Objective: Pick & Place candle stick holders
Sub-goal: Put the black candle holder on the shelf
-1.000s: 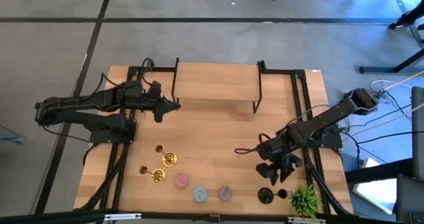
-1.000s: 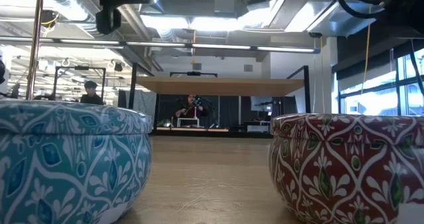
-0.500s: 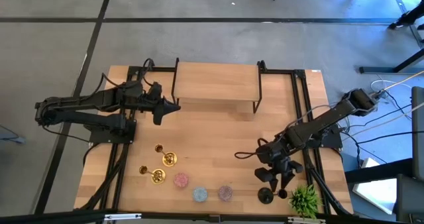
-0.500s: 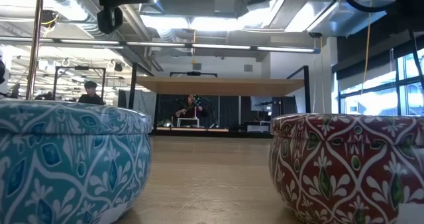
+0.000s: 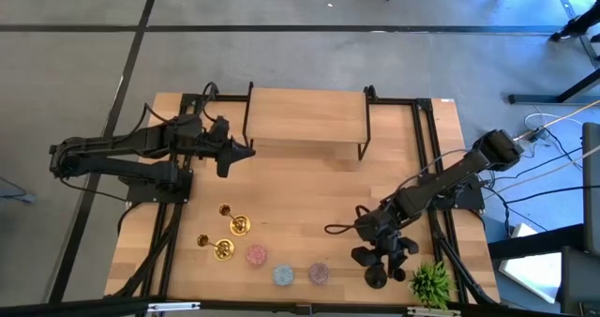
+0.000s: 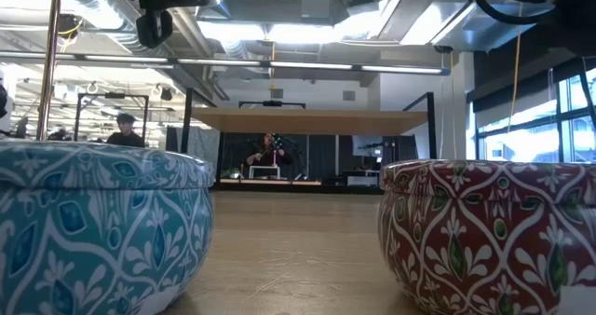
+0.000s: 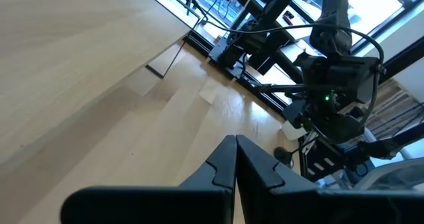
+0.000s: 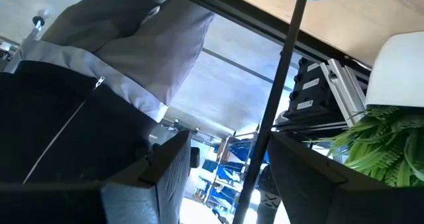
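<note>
A black candle stick holder (image 5: 375,279) stands on its round base near the table's near edge, right of centre. My right gripper (image 5: 380,259) is open right over it; in the right wrist view the slim black stick (image 8: 283,71) runs between my two fingers (image 8: 232,164), close beside one of them. Two gold stick holders (image 5: 240,225) (image 5: 222,250) stand at the near left. The pink (image 5: 256,254), light blue (image 5: 282,276) and purple (image 5: 319,273) squat holders sit in a row along the near edge. My left gripper (image 5: 239,151) is shut and empty at the far left. My right gripper has the black stick (image 8: 268,128) between its open fingers, and the stick runs right beside one finger (image 8: 298,164). I cannot tell whether that finger touches it. The holder stands upright on the table.
A small green plant (image 5: 430,281) in a white pot (image 8: 397,65) stands just right of the black holder. A raised wooden shelf on black legs (image 5: 307,120) spans the far middle. In the low view a blue patterned bowl (image 6: 93,231) and a red one (image 6: 494,231) stand close up.
My right gripper has moved toward the table's near edge and a little to the left, over the black candle stick holder, so that the stick now stands between its fingers.
</note>
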